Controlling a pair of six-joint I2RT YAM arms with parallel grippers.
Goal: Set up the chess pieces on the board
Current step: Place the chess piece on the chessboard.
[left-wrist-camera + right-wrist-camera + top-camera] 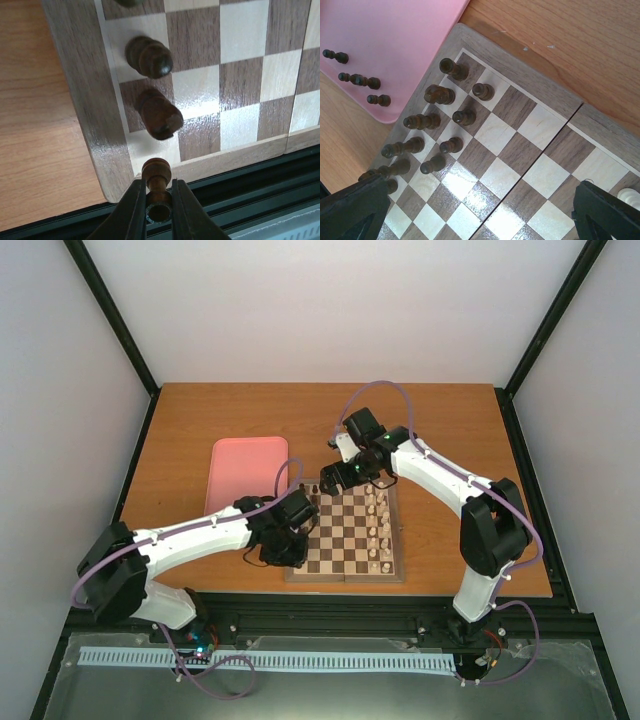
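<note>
- left gripper [158,192]: jaws drawn narrow, pinching one held piece [156,172] by its thin waist. the piece's wider end pokes out past the fingertips.
- the held piece hangs at the 7 o'clock corner of the board [345,540], by the corner square. i cannot tell whether it touches the wood.
- at 12 o'clock from it in the left wrist view, a neighbour [157,115] stands on the next square, close enough to be knocked.
- handling, as a guess: these pieces look tiny, light, hard and smooth. with a narrow foot on a glossy board they should tip or skate easily, and roll once down.
- the best hold looks like the waist under the head, taken from straight above, with the fingers kept away from the next square.
- further up the board, dark pieces [439,94] fill two files along the 9 o'clock side, with gaps left near the 7 o'clock end.
- white pieces [380,530] line the 3 o'clock side.
- right gripper [334,480]: over the board's 11 o'clock corner, jaws spread wide, nothing between them.
- the tray [240,465] lies on the table [200,410] at 10 o'clock from the board. a few tray pieces [359,80] stand upright there, so the task looks mostly done but not finished.
</note>
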